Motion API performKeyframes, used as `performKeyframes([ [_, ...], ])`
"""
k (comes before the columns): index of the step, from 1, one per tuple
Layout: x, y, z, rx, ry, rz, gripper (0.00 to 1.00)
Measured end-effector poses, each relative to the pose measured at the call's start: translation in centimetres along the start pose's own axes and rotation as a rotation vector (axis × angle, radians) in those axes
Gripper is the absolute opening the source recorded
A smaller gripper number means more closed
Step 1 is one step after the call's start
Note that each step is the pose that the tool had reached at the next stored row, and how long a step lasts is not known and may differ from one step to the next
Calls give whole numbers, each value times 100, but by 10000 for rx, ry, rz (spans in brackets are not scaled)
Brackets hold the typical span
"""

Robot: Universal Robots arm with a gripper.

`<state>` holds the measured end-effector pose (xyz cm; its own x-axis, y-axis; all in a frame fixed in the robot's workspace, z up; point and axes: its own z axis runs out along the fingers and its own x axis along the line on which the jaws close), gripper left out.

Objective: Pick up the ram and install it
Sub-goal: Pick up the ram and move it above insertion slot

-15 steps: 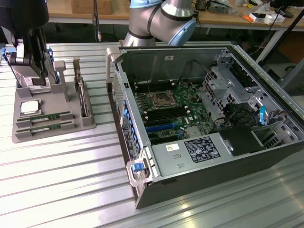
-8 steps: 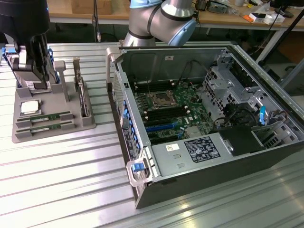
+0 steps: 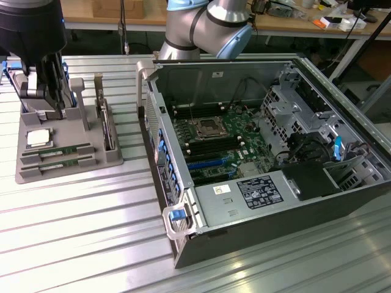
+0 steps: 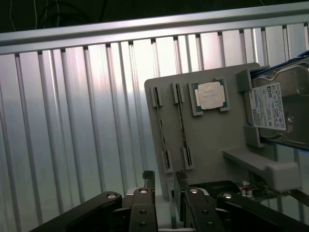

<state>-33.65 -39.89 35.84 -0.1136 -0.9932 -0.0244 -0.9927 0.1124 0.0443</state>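
Two ram sticks lie side by side in slots of a grey holder tray (image 3: 104, 160) at the exterior view's left: one ram stick (image 3: 61, 151) and a second (image 3: 61, 162) just in front of it. The wrist view shows them edge-on, one ram stick (image 4: 161, 125) beside the other (image 4: 182, 123). My gripper (image 3: 46, 101) hangs over the tray's far end, above and apart from the sticks. It is open, and nothing sits between its dark fingers (image 4: 147, 186).
On the same tray lie a square silver CPU (image 3: 38, 137) and an upright hard drive (image 3: 107, 125). An open computer case (image 3: 256, 232) lies at the exterior view's right, with its motherboard (image 3: 214, 146) and memory slots exposed. The ribbed metal table (image 3: 79, 232) runs all around.
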Motion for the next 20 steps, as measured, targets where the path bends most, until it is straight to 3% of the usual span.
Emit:
performKeyframes([
  [20, 4, -8, 178, 0, 0, 0, 30],
])
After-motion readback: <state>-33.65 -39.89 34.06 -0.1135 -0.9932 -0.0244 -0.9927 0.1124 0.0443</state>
